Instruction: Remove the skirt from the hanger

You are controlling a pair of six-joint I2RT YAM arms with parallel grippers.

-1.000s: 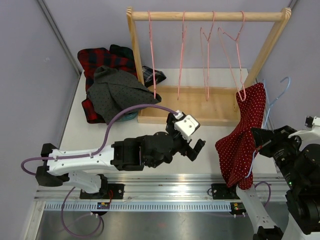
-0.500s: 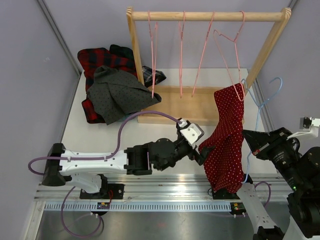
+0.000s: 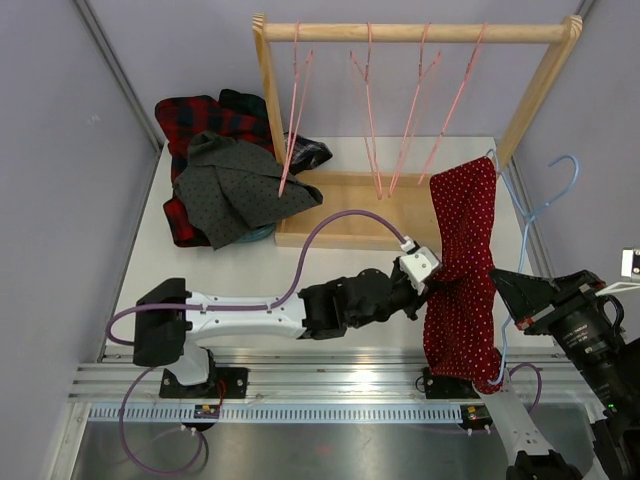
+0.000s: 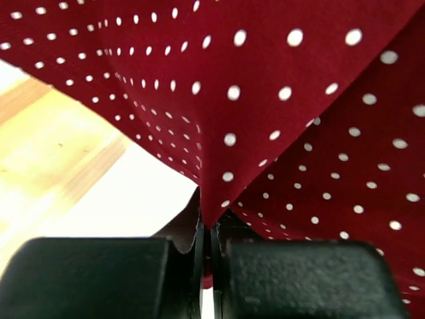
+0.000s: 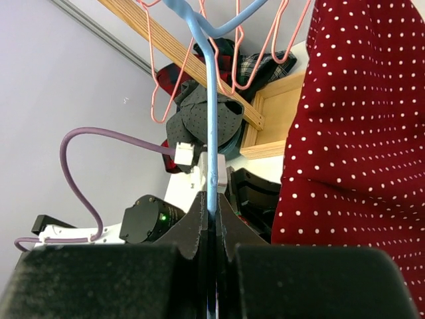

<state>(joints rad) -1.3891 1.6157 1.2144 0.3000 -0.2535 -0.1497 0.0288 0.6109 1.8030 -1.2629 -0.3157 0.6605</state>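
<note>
At the far left of the table (image 3: 200, 270) lies a heap of clothing: a red-and-black plaid garment (image 3: 195, 115) with a grey dotted garment (image 3: 235, 185) on top of it. Just to the right stands a wooden rack (image 3: 415, 32). Four pink hangers (image 3: 372, 120) hang from its rail, all bare and tilted at different angles.

The left arm (image 3: 250, 312) is held well above the table and reaches right, with a purple cable (image 3: 330, 225) looping above it. The left gripper (image 3: 432, 283) meets the left edge of the skirt (image 3: 462, 270) about halfway down the fabric. The left wrist view shows its jaws pressed together on a pinched fold of the red, white-dotted cloth (image 4: 265, 100), which fans up and out from the fingertips (image 4: 206, 229).

The skirt hangs in front of the rack's right post. Its top is carried on the blue hanger (image 3: 540, 205) and its lower end drops past the near table edge. Whether it touches the table cannot be told.

At the right, the right gripper (image 3: 512, 295) has its jaws clamped on the blue hanger's wire (image 5: 211, 100), confirmed in the right wrist view (image 5: 211, 222). The hook points up and to the right, clear of the rail, and the skirt (image 5: 358, 133) hangs just beside the wire.
</note>
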